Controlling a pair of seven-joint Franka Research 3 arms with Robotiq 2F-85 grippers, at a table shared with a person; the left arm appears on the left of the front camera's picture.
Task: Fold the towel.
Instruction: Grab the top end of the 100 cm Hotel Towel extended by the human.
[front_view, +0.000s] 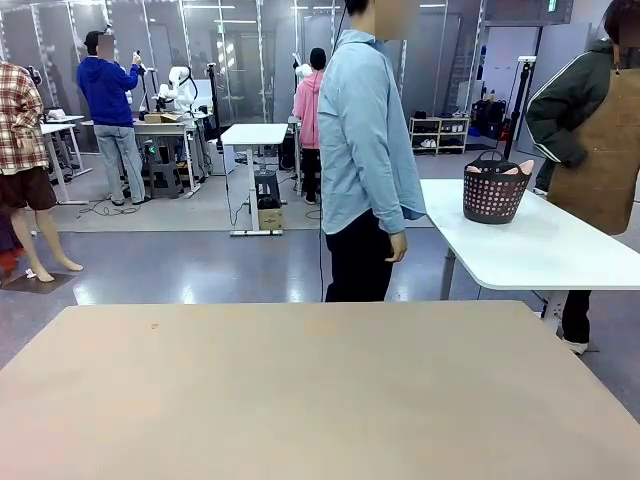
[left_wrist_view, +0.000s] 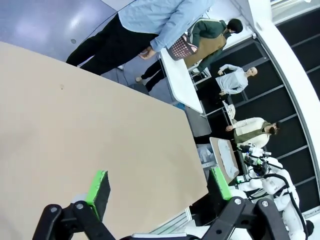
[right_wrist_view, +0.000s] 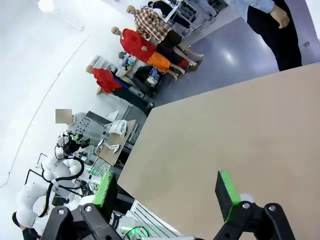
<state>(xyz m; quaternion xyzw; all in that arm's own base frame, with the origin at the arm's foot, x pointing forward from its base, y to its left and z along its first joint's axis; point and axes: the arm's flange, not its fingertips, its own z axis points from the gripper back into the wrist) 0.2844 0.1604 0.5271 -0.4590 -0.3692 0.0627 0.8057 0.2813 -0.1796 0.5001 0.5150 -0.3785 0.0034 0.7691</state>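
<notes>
A bit of the salmon-pink towel (front_view: 519, 168) pokes over the rim of a dark basket (front_view: 494, 193) on a white side table (front_view: 540, 250) at the far right. Most of the towel is hidden inside the basket. In the left wrist view my left gripper (left_wrist_view: 159, 184) hangs open over the beige table (left_wrist_view: 75, 130), with nothing between its green pads (left_wrist_view: 98, 186). My right gripper (right_wrist_view: 166, 191) is open too, above the same beige table (right_wrist_view: 225, 135), and nothing is between its fingers.
A person in a light blue shirt (front_view: 365, 150) stands at the far edge of the beige table (front_view: 320, 390), side-on, arms hanging down. A second person in a brown apron (front_view: 600, 140) stands by the white side table. The dark basket (left_wrist_view: 182, 47) sits beyond the person.
</notes>
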